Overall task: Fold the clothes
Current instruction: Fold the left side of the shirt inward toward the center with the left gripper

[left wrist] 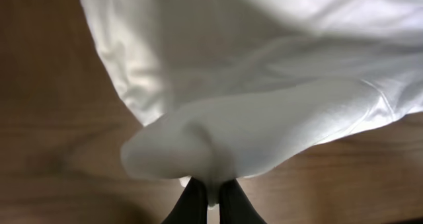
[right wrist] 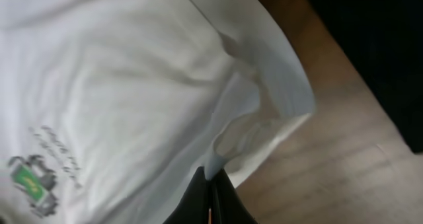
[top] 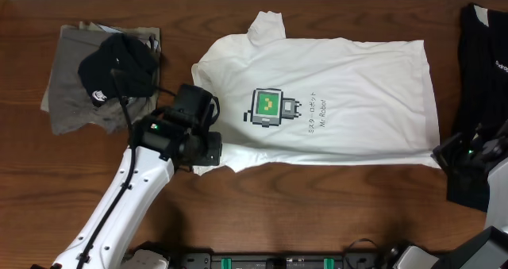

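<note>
Two hands pinch the white T-shirt [top: 341, 94]. The left hand [left wrist: 210, 197] is closed on its near sleeve, and the right hand [right wrist: 210, 194] on a hem corner. The shirt lies print up, mid-counter [top: 317, 213], its near edge lifted. A grey-olive garment [top: 67, 102] under a black one [top: 119, 63] lies left, and another black garment [top: 480, 63] lies right.

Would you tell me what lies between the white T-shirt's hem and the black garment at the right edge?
Bare table, in the overhead view; lower down, the right gripper pinches the white T-shirt beside the black garment.
</note>
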You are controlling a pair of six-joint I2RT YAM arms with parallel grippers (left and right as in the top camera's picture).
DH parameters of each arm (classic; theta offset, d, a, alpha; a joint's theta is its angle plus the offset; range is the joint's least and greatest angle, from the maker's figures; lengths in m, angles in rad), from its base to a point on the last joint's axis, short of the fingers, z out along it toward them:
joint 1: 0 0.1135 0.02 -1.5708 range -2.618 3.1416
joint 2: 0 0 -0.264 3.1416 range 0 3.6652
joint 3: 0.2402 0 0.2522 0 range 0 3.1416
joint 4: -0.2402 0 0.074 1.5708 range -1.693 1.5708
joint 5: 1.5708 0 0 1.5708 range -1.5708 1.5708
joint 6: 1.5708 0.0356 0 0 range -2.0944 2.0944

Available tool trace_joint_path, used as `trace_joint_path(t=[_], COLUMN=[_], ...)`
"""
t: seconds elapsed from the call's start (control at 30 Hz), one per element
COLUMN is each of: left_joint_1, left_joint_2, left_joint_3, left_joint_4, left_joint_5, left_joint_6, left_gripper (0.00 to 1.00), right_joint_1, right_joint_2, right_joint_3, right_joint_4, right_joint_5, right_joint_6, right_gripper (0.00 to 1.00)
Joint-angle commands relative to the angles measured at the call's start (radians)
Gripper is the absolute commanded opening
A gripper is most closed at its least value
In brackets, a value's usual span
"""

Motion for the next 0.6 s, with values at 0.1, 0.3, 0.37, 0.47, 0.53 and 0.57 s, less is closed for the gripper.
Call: trace_joint_path(t=[0.1, 0.3, 0.37, 0.47, 0.53, 0.57], left_joint_1=[0.01, 0.01, 0.01, 0.01, 0.012, 0.014], left_joint_2=[0.019, 0.094, 0.118, 0.143, 0.159, 0.168], left_joint_3=[0.024, 0.024, 0.024, 0.024, 0.024, 0.024], left_joint_4=[0.094, 0.199, 0.247, 0.325, 0.375, 0.393], left_joint_5=[-0.019, -0.022, -0.022, -0.023, -0.043, -0.052], left_joint_6=[0.11, 0.187, 0.216, 0.252, 0.261, 0.261], left_gripper=[0.06, 0.06, 0.06, 0.06, 0.07, 0.06], right_joint_1=[0.035, 0.115, 0.132, 0.14, 0.14, 0.14], right_joint_2=[0.004, 0.067, 0.097, 0.14, 0.164, 0.172], right_joint_3=[0.019, 0.019, 0.019, 0.019, 0.019, 0.019], right_joint_4=[0.087, 0.217, 0.264, 0.315, 0.339, 0.349], right_joint_5=[-0.052, -0.051, -0.043, -0.019, -0.014, -0.013], right_joint_6=[0.084, 0.145, 0.166, 0.207, 0.224, 0.225], right_gripper=[0.01, 0.01, 0.01, 0.01, 0.01, 0.01])
